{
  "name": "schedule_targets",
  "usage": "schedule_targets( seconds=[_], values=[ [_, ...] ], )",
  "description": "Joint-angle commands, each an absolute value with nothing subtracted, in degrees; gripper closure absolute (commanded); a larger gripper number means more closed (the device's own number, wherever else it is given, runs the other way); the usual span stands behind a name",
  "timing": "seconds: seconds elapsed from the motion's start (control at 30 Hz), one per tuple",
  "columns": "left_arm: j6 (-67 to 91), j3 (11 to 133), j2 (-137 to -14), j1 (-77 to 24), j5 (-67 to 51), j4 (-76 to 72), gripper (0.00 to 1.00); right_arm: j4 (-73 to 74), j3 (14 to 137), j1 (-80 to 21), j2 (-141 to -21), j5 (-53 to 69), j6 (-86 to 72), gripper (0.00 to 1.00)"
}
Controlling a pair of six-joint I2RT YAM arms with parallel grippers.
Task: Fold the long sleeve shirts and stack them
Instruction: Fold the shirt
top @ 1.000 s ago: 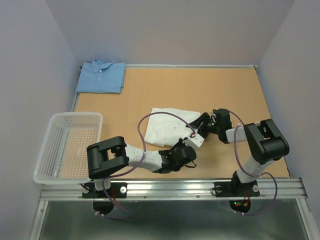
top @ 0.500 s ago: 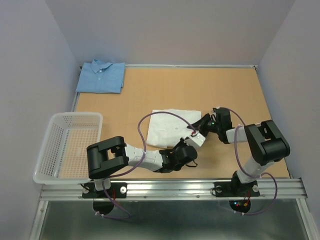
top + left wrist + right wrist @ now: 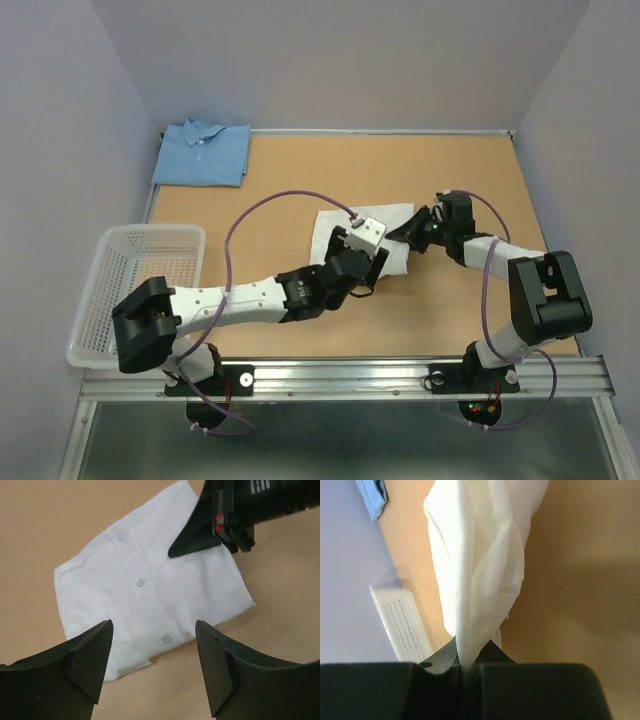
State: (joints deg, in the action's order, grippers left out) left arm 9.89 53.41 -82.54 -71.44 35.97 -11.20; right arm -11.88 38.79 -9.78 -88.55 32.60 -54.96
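- Two shirts lie on the light-brown wooden tabletop (image 3: 400, 170). The plain white button-up cloth shirt (image 3: 150, 580) is folded into a compact rectangle near the middle, placket up, three buttons showing. The light blue collared cloth shirt (image 3: 203, 153) lies folded flat in the far-left corner, well apart from it.
- One white plastic mesh basket (image 3: 150, 232) sits at the near-left edge of the tabletop.
- White lettering on the black housing of the right arm shows in the left wrist view. The frame edge cuts it off and it cannot be read; a small red mark sits just below it.
- The left gripper (image 3: 154, 630) hangs over the near edge of the white shirt with its black fingers apart, holding nothing.
- The right gripper (image 3: 467, 652) has its jaws together, clamped on a fold at the right edge of the white shirt. The cloth rises from them in a narrow ridge.
- A second ago the left arm already reached out toward the middle; now it is higher up.
- The white shirt was spread broader then. It is narrower now and lies farther from the bases.
- The right gripper has moved farther out too.
- The blue shirt and the basket have stayed put.
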Motion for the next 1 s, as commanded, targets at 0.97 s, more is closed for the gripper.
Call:
schedule_targets(
  seconds=[0.97],
  values=[
    [19.1,65.9,-72.9,-36.3,2.3,19.5,0.22,79.7,117.3,-7.8,-104.4,-44.7,-13.8,0.99]
  ],
)
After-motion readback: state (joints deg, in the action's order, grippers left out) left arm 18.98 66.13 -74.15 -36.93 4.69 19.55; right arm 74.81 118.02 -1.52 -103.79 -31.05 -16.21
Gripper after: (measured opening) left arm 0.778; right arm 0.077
